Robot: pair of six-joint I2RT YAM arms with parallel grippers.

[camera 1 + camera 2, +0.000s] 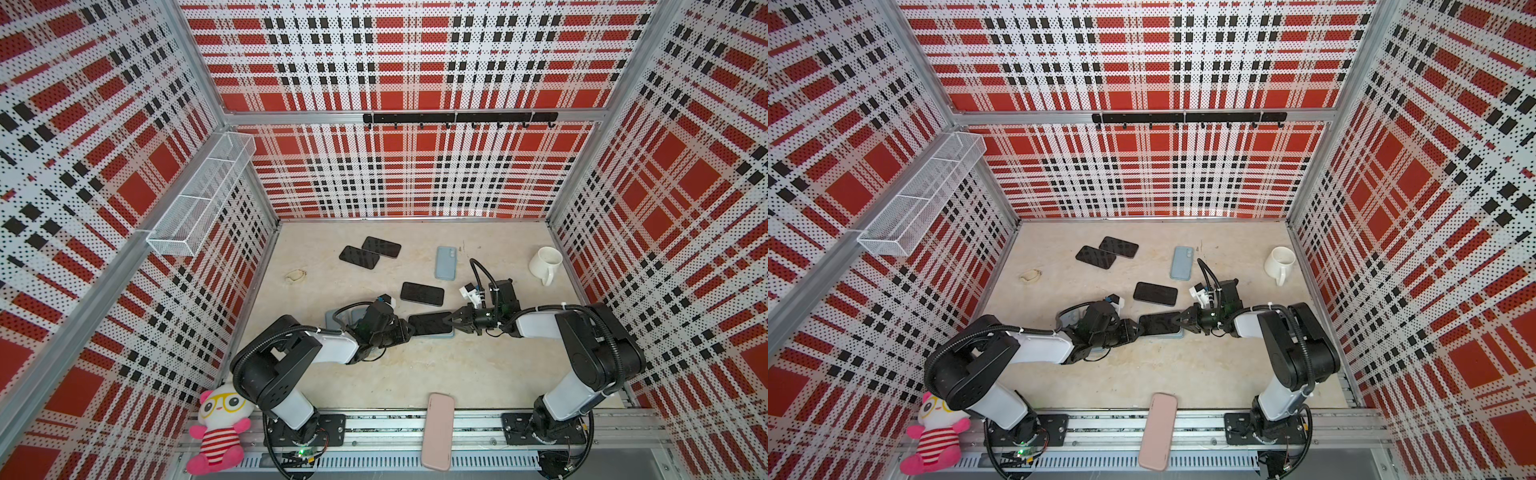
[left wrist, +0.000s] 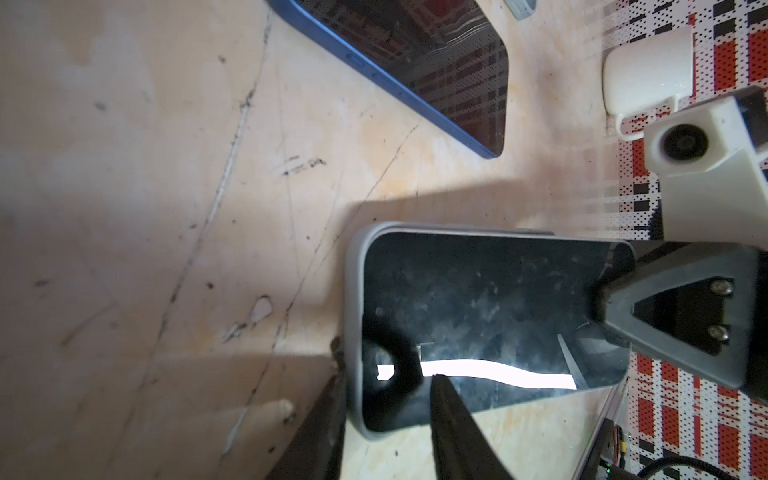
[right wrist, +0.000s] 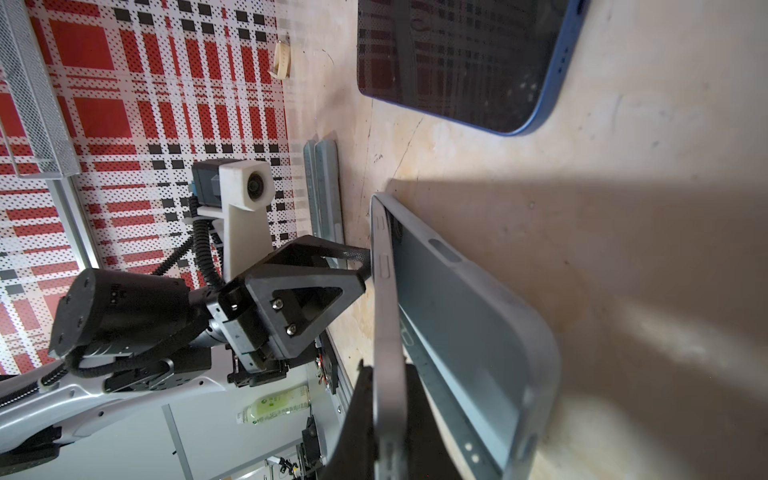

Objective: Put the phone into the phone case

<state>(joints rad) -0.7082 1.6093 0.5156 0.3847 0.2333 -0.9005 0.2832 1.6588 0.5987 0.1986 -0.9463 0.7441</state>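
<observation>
In both top views a dark-screened phone [image 1: 430,323] [image 1: 1160,323] lies over a grey-blue phone case [image 1: 432,335] at mid table. The right wrist view shows the phone [image 3: 386,316] tilted: its far end sits in the case [image 3: 469,332] and its near end is raised. My right gripper [image 1: 449,322] [image 3: 386,368] is shut on that raised end, pinching the phone's thin edge. At the opposite end my left gripper [image 1: 409,328] [image 2: 384,376] is open. One finger is outside the case rim [image 2: 353,332] and the other over the screen [image 2: 478,299].
A blue-edged phone [image 1: 422,294] lies just behind, and two more phones [image 1: 359,257] further back. A light blue cased phone [image 1: 445,262] and a white mug [image 1: 545,262] stand back right. Grey cases [image 1: 332,318] lie under my left wrist. A pink case [image 1: 437,432] rests on the front rail.
</observation>
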